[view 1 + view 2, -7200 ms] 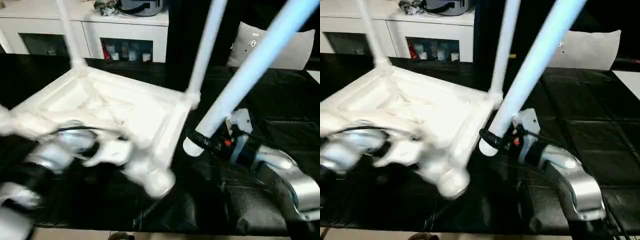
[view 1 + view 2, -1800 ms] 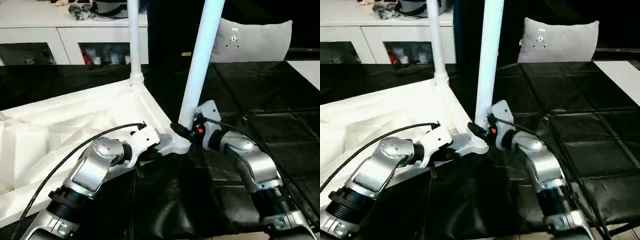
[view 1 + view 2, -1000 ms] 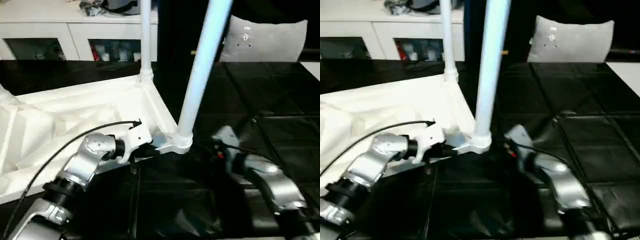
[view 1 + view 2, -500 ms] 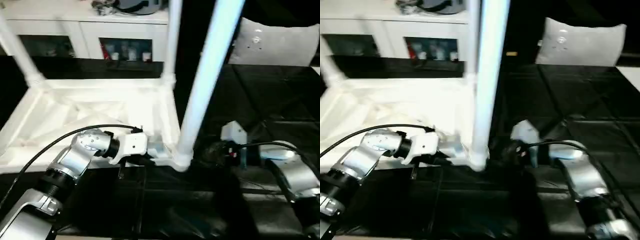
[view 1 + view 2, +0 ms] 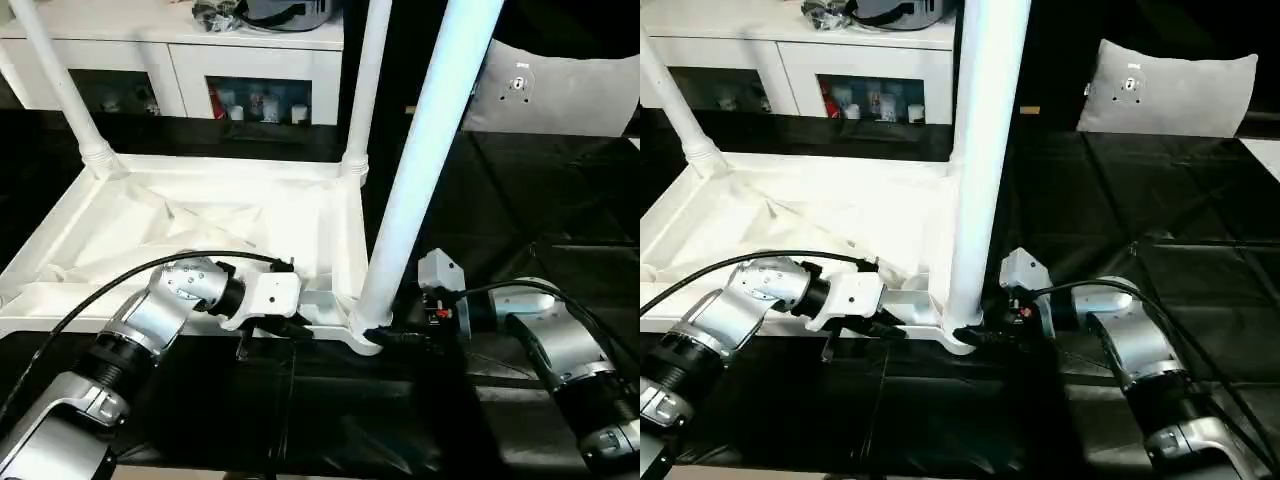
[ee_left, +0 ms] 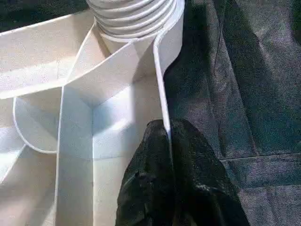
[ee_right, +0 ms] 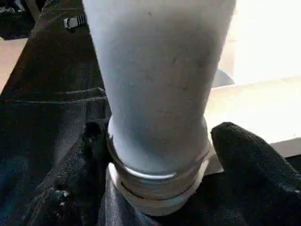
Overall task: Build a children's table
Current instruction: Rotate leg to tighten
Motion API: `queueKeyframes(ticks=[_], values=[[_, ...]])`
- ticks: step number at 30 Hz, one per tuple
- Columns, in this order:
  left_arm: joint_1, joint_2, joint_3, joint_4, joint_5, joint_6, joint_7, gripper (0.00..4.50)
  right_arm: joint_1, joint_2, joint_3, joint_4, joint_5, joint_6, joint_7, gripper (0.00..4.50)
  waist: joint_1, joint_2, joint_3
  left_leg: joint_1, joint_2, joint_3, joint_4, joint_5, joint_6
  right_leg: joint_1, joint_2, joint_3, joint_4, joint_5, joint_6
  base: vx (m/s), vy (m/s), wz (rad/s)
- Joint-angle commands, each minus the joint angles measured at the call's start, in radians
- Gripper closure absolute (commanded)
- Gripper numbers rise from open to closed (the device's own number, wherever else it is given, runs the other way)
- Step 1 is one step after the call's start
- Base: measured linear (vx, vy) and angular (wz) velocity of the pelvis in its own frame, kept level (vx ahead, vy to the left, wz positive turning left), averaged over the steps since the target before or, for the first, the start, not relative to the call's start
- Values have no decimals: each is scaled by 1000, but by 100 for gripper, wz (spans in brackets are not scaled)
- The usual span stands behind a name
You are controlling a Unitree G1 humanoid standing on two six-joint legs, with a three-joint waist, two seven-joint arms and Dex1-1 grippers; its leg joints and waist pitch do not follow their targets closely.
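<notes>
Children's table (image 5: 215, 225): you have one small all-white plastic table, lying upside down on the black cloth. Its rectangular top faces down, so you look into the ribbed underside with raised rim and diagonal ribs. Near right leg (image 5: 420, 170): long, round, tapered, upright in the rounded corner socket nearest you, a ringed collar at its base. Far right leg (image 5: 365, 85): upright in its corner socket. Far left leg (image 5: 60, 85): seated in its socket, leaning slightly. The tops of all three legs run out of your view.
</notes>
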Motion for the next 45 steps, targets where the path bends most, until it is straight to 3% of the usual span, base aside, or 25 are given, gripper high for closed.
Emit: queueKeyframes(ticks=[1, 8, 11, 14, 17, 19, 21, 22, 24, 27, 28, 29, 36, 38, 39, 41, 42, 45], values=[[-5, -8, -77, -1, 43, -40, -70, 450, -13, -1, 1, 8, 9, -2, 4, 126, -5, 0, -59, 25, 64, -21, -62, -184, 45, 36, -84, 43, -64, -46, -251, 0, 0, 0], [10, -17, -54, -8, 6, 16, -74, 450, 24, 2, -8, -21, 32, 27, 26, 174, -3, 1, -61, 26, 65, -21, -62, -174, 50, 38, -84, 42, -60, -14, -260, 0, 0, 0], [33, -43, -13, -38, -25, 142, -13, 450, 64, 26, -23, -63, 54, 78, -13, 177, -3, 0, -59, 25, 66, -21, -63, -175, 51, 37, -83, 42, -61, -16, -265, 0, 0, 0], [54, -81, 31, -80, -55, 281, 65, 450, 87, 75, -33, -83, 44, 152, -125, 178, -7, -3, -53, 27, 66, -21, -68, -199, 38, 34, -84, 43, -67, -87, -259, 0, 0, 0], [59, -172, 79, -117, -45, 457, 242, 450, 53, 199, -63, -18, -1, 215, -371, 178, -23, -5, -40, 30, 59, -28, -77, -307, -4, 28, -89, 44, -90, -313, -217, 0, 0, 0], [53, -200, 85, -115, -23, 483, 301, 450, 37, 239, -81, 10, -4, 217, -439, 178, -51, -4, -31, 39, 57, -40, -84, -408, -49, 19, -93, 41, -106, -498, -166, 0, 0, 0], [47, -223, 91, -112, -10, 503, 341, 450, 23, 265, -96, 34, -8, 215, -488, 178, -63, -6, -34, 40, 56, -45, -83, -431, -54, 21, -95, 40, -110, -527, -147, 0, 0, 0], [33, -296, 115, -109, -9, 558, 436, 450, -19, 315, -122, 115, -35, 199, -617, 178, -77, -2, -35, 33, 56, -47, -87, -436, -55, 22, -91, 39, -110, -507, -140, 0, 0, 0], [28, -333, 126, -116, -2, 589, 487, 450, -35, 339, -136, 150, -59, 189, -692, 178, -87, -4, -38, 38, 53, -48, -83, -450, -59, 15, -89, 38, -114, -489, -148, 0, 0, 0], [25, -362, 131, -127, 7, 598, 526, 450, -30, 356, -160, 153, -52, 185, -711, 178, -90, -7, -39, 31, 50, -43, -80, -416, -28, 18, -89, 42, -117, -454, -148, 0, 0, 0], [26, -367, 130, -134, 10, 606, 532, 450, -26, 359, -163, 148, -55, 182, -708, 122, -87, -9, -41, 32, 50, -37, -78, -398, -12, 16, -86, 45, -115, -414, -158, 0, 0, 0], [27, -366, 127, -137, 15, 601, 532, 450, -20, 356, -160, 143, -62, 174, -705, 108, -84, -7, -40, 30, 50, -37, -77, -386, -7, 17, -87, 46, -115, -404, -160, 0, 0, 0], [39, -276, 110, -102, 68, 495, 519, 450, 68, 274, -172, 48, -42, 76, -597, 57, -63, -4, -50, 24, 55, -28, -74, -279, 34, 26, -82, 48, -99, -205, -196, 0, 0, 0], [44, -245, 104, -92, 69, 464, 495, 450, 94, 229, -181, 6, -23, 62, -529, 31, -56, -1, -49, 22, 54, -26, -73, -268, 41, 29, -82, 47, -100, -198, -195, 0, 0, 0], [46, -232, 102, -89, 70, 453, 483, 450, 99, 206, -184, -4, -17, 58, -501, 16, -56, -4, -50, 18, 53, -27, -73, -262, 44, 33, -82, 46, -98, -194, -196, 0, 0, 0], [52, -200, 96, -83, 67, 417, 447, 450, 105, 146, -187, -22, -7, 41, -423, 10, -55, 2, -48, 20, 54, -28, -75, -273, 44, 32, -82, 45, -101, -223, -194, 0, 0, 0], [54, -188, 92, -83, 64, 400, 430, 450, 107, 123, -186, -27, -3, 33, -391, 5, -55, -2, -47, 19, 55, -28, -74, -281, 42, 33, -81, 45, -103, -242, -190, 0, 0, 0], [66, -152, 74, -93, 48, 338, 353, 450, 97, 57, -186, -34, 7, 29, -299, 5, -56, -3, -46, 19, 55, -28, -74, -278, 47, 32, -80, 44, -102, -255, -195, 0, 0, 0]])
